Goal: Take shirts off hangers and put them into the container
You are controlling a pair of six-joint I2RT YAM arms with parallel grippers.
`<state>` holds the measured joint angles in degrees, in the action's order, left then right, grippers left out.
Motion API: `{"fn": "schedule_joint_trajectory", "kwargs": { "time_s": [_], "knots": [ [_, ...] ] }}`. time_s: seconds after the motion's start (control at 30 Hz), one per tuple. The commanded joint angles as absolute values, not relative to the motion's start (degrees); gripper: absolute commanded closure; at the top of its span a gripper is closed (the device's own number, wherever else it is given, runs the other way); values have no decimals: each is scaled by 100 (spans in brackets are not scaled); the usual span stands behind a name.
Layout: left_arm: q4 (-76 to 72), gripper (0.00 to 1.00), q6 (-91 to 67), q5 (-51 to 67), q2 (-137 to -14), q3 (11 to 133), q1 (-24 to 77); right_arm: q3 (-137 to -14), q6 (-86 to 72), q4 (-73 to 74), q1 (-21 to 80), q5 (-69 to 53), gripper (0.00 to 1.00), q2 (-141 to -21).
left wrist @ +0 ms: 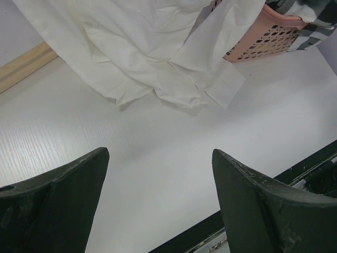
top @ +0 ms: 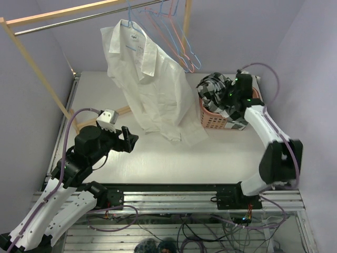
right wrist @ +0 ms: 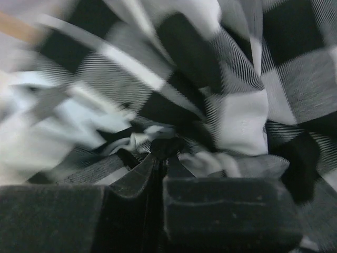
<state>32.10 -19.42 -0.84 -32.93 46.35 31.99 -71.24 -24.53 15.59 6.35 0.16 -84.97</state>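
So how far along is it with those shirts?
About halfway. The checked shirt is off its hanger, piled in the pink basket, with the right gripper pinching it there. The white shirt hangs on its blue hanger, and the left gripper waits open.

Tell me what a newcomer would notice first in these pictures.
A white shirt hangs from the rail at the back, its hem trailing on the table. To the right, a checked shirt is heaped in a pink basket, with the right hand pinched shut on it. The left hand hovers open at front left.
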Motion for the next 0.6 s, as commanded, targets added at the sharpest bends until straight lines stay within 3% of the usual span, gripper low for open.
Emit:
{"fn": "schedule_joint_trajectory", "kwargs": {
  "time_s": [0.0,0.13,0.3,0.57],
  "knots": [
    [3190,9,-1967,-128,-3242,4627,3266,-6744,-2531,1302,642,370,100,-9663],
    [3188,9,-1964,-118,-3241,4631,3277,-6519,-2605,1167,642,158,100,-10625],
    [3182,9,-1960,-99,-3243,4623,3295,-6178,-2683,821,621,-5,93,-11275],
    [3182,9,-1960,-97,-3251,4616,3308,-5889,-2686,660,577,-29,89,-11459]
  ]
}}
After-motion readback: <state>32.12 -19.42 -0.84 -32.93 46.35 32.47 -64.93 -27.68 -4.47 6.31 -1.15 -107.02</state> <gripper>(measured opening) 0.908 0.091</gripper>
